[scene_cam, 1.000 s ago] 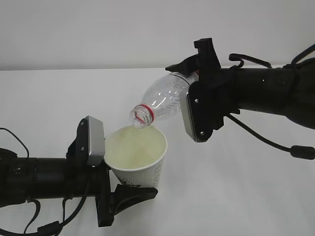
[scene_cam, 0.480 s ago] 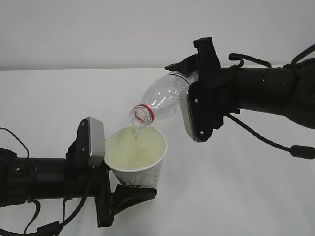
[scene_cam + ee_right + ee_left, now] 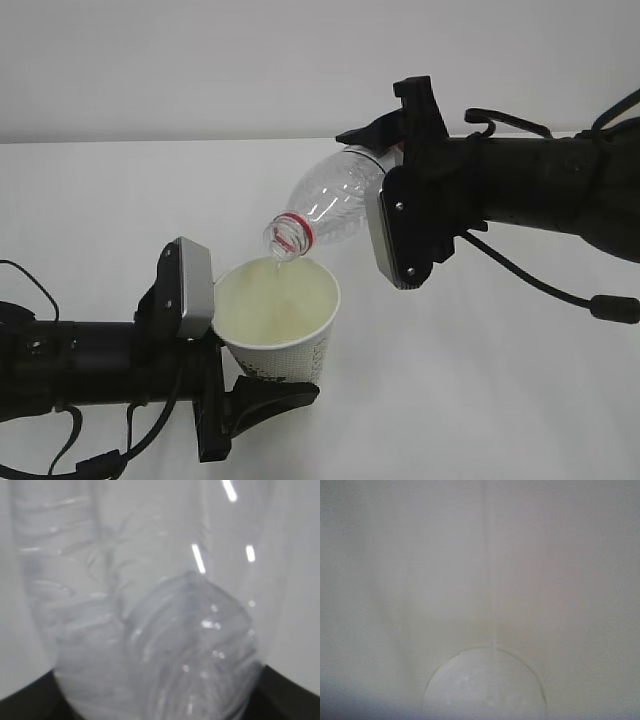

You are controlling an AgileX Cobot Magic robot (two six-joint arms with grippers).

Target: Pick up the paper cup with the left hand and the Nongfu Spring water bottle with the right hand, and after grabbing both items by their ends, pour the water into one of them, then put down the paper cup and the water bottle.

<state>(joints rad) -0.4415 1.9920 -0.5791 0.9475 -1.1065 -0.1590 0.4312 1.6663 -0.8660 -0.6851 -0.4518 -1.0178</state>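
Pretty bare setup here. Plain white tabletop (image 3: 120,200) fills most of the exterior view, matte, no markings or clutter on the bare parts. Behind it there's a flat pale grey wall (image 3: 200,60), totally blank, meeting the tabletop in a straight horizontal line across the upper part of the shot. Lighting is soft and even, with only faint, blurry shadows on the surface.

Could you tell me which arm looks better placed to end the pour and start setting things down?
Right, probably: its tool holds the tilted bottle above the cup, so righting it likely stops the flow.
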